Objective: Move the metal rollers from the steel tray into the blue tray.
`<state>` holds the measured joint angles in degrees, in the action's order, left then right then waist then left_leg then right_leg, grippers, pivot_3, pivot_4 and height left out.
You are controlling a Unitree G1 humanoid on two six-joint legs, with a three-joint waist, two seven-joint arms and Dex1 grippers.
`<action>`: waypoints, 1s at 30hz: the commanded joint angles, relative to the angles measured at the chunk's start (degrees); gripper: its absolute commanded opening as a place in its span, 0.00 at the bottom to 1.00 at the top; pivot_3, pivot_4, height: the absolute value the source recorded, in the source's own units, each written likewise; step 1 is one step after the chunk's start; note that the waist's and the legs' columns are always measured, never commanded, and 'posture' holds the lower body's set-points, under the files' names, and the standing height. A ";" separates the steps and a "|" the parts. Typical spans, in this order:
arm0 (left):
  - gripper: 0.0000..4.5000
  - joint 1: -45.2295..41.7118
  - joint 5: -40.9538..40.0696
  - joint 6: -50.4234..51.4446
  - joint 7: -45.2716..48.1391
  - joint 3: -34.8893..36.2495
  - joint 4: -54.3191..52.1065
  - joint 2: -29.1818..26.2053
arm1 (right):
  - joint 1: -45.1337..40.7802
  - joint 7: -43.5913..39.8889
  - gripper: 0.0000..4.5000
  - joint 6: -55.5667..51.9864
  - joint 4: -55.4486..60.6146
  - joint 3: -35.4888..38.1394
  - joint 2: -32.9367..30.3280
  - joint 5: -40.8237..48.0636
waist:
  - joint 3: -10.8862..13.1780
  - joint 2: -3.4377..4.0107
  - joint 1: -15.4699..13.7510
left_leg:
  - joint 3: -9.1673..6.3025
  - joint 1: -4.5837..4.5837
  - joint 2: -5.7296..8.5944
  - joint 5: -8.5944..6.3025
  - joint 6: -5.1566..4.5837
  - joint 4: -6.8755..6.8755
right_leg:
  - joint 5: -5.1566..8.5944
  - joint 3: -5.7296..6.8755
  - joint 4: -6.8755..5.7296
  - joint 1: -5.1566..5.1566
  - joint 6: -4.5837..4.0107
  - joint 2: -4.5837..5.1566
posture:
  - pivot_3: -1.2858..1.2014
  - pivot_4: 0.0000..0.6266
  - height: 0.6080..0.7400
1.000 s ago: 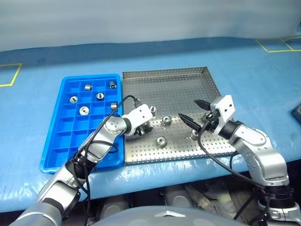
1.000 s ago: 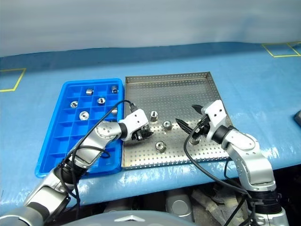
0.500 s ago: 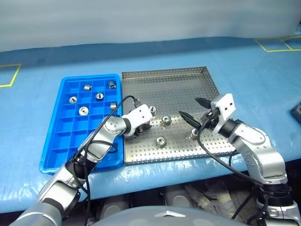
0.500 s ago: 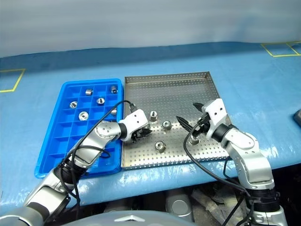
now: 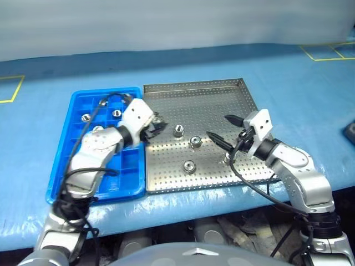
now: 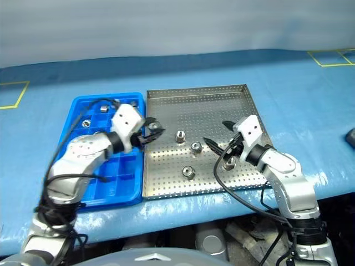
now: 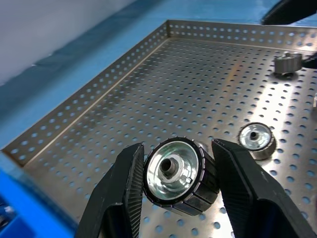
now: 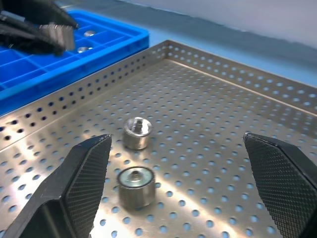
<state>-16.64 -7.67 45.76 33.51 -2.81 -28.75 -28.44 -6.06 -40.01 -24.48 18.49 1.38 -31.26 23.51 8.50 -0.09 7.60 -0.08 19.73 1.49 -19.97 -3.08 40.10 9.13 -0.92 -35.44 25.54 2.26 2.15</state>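
Left end effector (image 7: pixel 173 173) rose from steel tray (image 5: pixel 222 83) toward blue tray (image 5: pixel 77 166), clamping metal roller (image 7: pixel 179 176) across rim; solid, slick. Right end effector (image 5: pixel 221 131) gaped empty.

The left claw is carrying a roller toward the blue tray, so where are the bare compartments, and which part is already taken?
The blue tray has its near rows bare, from the front rim up to about its middle. The far rows are crowded: metal rollers already sit in several compartments there. The left claw, shut on a roller, hangs over the seam with the steel tray.
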 commanded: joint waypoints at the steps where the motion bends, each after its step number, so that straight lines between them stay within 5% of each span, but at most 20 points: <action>1: 0.42 3.72 0.95 2.88 -2.64 7.93 -6.49 -4.24 | -1.77 -4.14 1.00 -0.63 1.87 -2.58 -0.29 2.03 | 0.01 -0.02 -0.46 | -0.01 -0.03 0.00 0.01 0.01 0.01 | 0.02 0.02 -0.09 0.00 -0.04 0.01 | 0.45 0.24 1.00; 9: 0.42 16.72 3.98 10.13 -9.19 18.94 -14.06 -7.86 | -7.32 -11.67 1.00 -1.41 -0.52 -9.46 0.64 2.84 | 0.13 -0.24 -3.99 | -0.06 -0.12 0.05 0.06 0.10 0.02 | 0.10 0.20 -0.28 0.00 -0.16 0.06 | 0.50 0.24 1.00; 19: 0.42 17.89 8.21 12.95 -19.35 16.19 -10.28 -2.52 | -11.75 -15.67 1.00 -0.54 -2.56 -12.96 1.42 1.59 | 0.15 -0.40 -8.22 | -0.33 -0.07 0.14 0.12 0.22 0.02 | 0.16 0.41 -0.30 -0.07 -0.26 0.22 | 0.53 0.24 1.00; 30: 0.42 11.91 8.64 11.70 -21.13 11.17 -3.71 -0.74 | -11.13 -14.84 1.00 -0.17 -1.98 -12.45 1.28 0.82 | 0.16 -0.40 -8.31 | -0.40 -0.04 0.14 0.17 0.31 0.02 | 0.17 0.48 -0.34 -0.06 -0.30 0.22 | 0.52 0.24 1.00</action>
<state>-3.79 -0.10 58.48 13.40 8.10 -32.53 -29.22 -17.02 -54.96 -25.55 14.79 -12.15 -29.69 24.27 8.66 -0.49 -0.72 -0.48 19.69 1.63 -19.80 -2.76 40.11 9.30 -0.44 -35.78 25.48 1.96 2.36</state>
